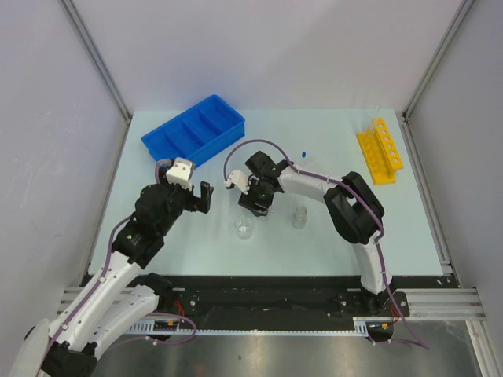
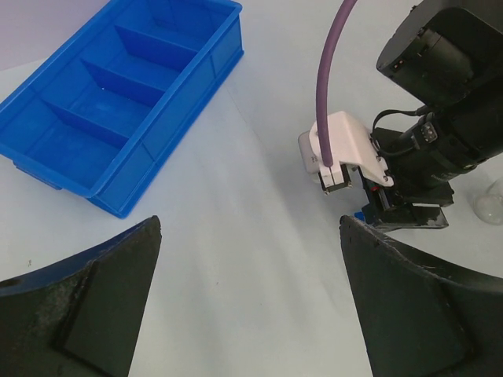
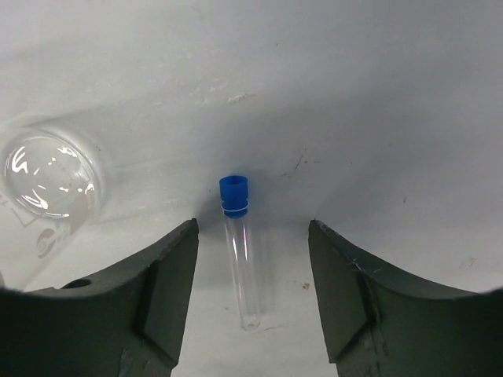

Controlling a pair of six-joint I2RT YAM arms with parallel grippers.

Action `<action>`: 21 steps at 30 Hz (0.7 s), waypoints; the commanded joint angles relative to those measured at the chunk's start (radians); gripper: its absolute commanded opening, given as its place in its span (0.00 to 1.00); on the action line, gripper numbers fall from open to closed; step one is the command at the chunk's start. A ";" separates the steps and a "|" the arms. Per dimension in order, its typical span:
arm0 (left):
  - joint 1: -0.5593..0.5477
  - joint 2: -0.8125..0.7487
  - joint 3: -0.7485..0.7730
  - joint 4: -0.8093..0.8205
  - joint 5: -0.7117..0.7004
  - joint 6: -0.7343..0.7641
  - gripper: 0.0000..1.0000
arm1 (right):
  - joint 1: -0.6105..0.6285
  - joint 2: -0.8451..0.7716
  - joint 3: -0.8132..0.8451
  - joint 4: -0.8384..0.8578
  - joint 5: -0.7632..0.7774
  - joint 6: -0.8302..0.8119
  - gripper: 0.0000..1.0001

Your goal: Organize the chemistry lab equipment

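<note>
Hazards: left gripper (image 1: 200, 196), wide open and empty, hangs near right gripper (image 1: 257, 203), whose parted jaws straddle the blue-capped tube (image 3: 238, 259) lying on the table (image 1: 393, 228) at centre; skewed closure could roll it toward the beaker (image 1: 244, 228). Surroundings: blue tray (image 2: 126, 177) upper left, vial (image 1: 299, 217) lower centre, yellow rack (image 1: 381, 149) upper right; none obstructs.

Robotics lab cell: pale tabletop (image 1: 196, 251) boxed by grey wall panels (image 1: 47, 118), alu rail (image 1: 440, 300) at near edge, yellow rack (image 1: 380, 149) & glass beaker (image 1: 244, 228).
</note>
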 commanded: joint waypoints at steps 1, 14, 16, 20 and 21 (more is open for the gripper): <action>0.008 -0.014 -0.002 0.030 0.001 0.015 1.00 | 0.007 0.021 0.046 -0.020 0.010 0.014 0.60; 0.008 0.000 -0.004 0.039 0.129 0.000 1.00 | 0.001 0.044 0.078 -0.017 0.033 0.071 0.23; 0.008 0.015 0.002 0.044 0.267 -0.011 1.00 | -0.018 0.015 0.095 -0.020 -0.009 0.103 0.22; 0.008 0.080 0.040 0.068 0.475 -0.121 0.99 | -0.057 -0.077 0.118 -0.021 -0.118 0.172 0.20; 0.008 0.104 0.042 0.111 0.512 -0.154 0.99 | -0.068 -0.099 0.118 -0.017 -0.166 0.191 0.20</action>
